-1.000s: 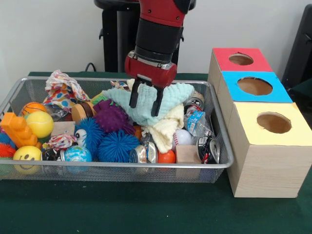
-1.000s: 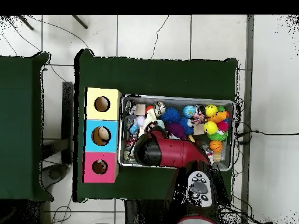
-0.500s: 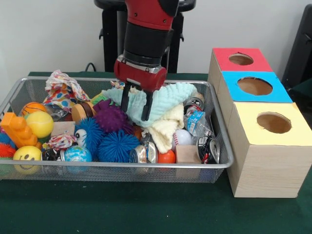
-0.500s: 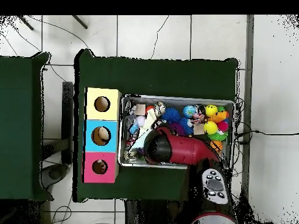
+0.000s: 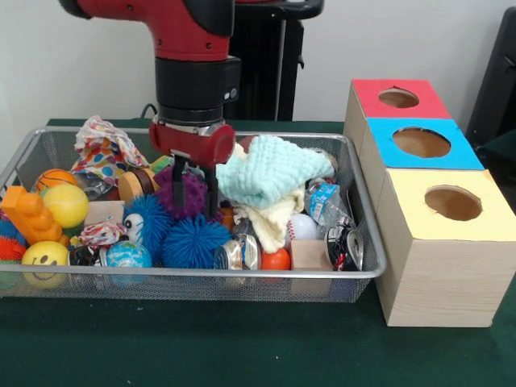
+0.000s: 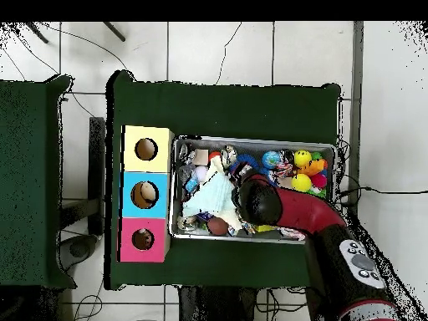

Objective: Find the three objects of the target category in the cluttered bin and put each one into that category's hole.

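The hand [image 5: 195, 187] has slid along the wire bin [image 5: 242, 278] away from the boxes: a second ago it hung over the mint-green knitted cloth [image 5: 270, 169], and now it is down among the toys with its two fingers parted around the purple spiky ball [image 5: 182, 192], holding nothing yet. The cloth lies heaped in the part of the bin toward the boxes, over a cream cloth [image 5: 272, 218], no longer under the hand. That shift suggests the search has turned from the cloths to the spiky balls; the two blue spiky balls [image 5: 192, 240] sit just in front of the purple one, toward the bin's near rim. If these three are the target set, none is yet delivered. The three boxes stand on the bench beside the bin's end, with a red top [image 5: 398, 97], a blue top [image 5: 421, 143] and a yellow top [image 5: 451, 203], each with a round hole. Next would likely come a closing on the purple ball.
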